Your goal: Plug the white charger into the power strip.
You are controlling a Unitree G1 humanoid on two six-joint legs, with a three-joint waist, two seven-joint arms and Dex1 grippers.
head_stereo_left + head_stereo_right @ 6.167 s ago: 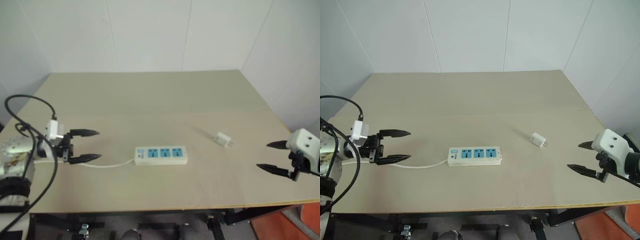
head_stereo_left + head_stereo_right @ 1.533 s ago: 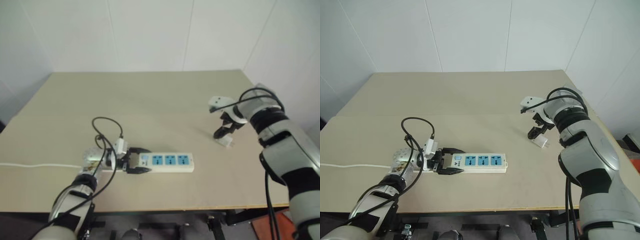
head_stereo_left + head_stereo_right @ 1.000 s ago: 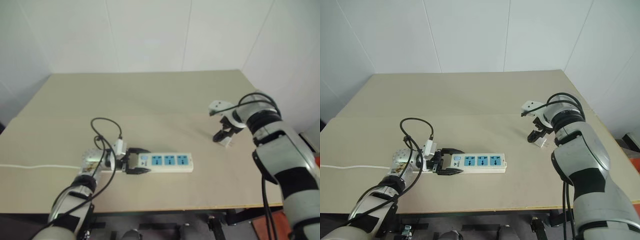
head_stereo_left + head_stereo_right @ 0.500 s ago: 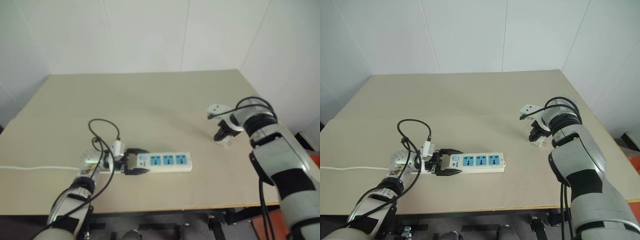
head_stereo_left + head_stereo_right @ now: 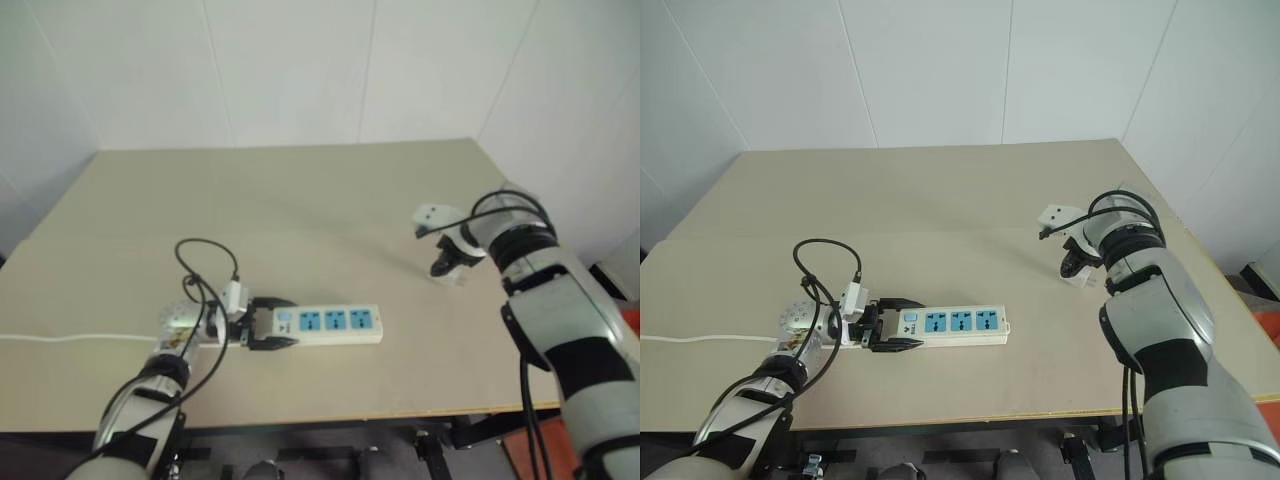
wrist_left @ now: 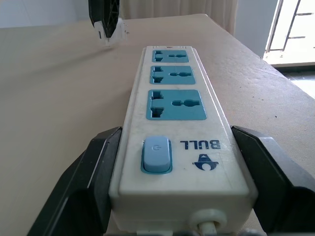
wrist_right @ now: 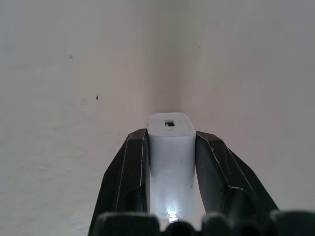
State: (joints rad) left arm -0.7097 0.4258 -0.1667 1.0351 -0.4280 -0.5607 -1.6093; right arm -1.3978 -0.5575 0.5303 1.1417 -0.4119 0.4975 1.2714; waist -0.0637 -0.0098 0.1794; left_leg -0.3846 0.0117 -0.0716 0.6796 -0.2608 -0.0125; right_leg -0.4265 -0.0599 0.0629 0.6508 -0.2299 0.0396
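Strip [image 5: 324,326] first, our landmark: it is lying on the table [image 5: 300,200] with its three blue sockets facing up. At its switch end the left gripper [image 5: 268,325] is clamping it, one black finger [image 6: 93,169] pressing each long side, exactly as it was doing a second ago; the white cord [image 5: 70,337] is trailing away from that end toward the table's left edge.

Now over to the right of the strip, well apart from it and a little farther back on the table, where the action is. The right gripper [image 5: 1073,265] is now pinching the white charger [image 7: 171,147], fingers squeezing its two flat sides and the port end peeking out past the tips. A second ago those fingers were standing wide around it; now they are closed tight. Compared with the earliest pictures, both arms are in from the table's edges and each one is gripping its own piece.

So the pick is looking done. What I am expecting next is a lift, a carry across to the sockets, and prongs turning downward – though the prongs themselves are hidden from me right now
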